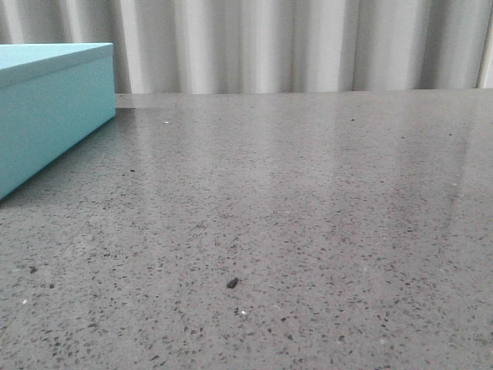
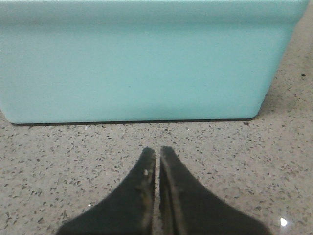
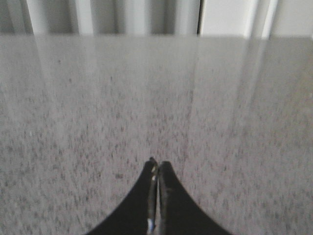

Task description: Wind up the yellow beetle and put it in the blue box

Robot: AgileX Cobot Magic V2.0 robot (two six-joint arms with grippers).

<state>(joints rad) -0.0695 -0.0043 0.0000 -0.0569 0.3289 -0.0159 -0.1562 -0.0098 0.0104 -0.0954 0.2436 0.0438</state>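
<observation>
The blue box stands at the far left of the grey speckled table with its lid on. It fills the left wrist view, where my left gripper is shut and empty, a short way in front of the box's side, low over the table. My right gripper is shut and empty over bare table, facing the curtain. The yellow beetle is not in any view. Neither gripper shows in the front view.
The grey speckled table runs back to a pale pleated curtain. A small dark speck lies on the table near the front middle.
</observation>
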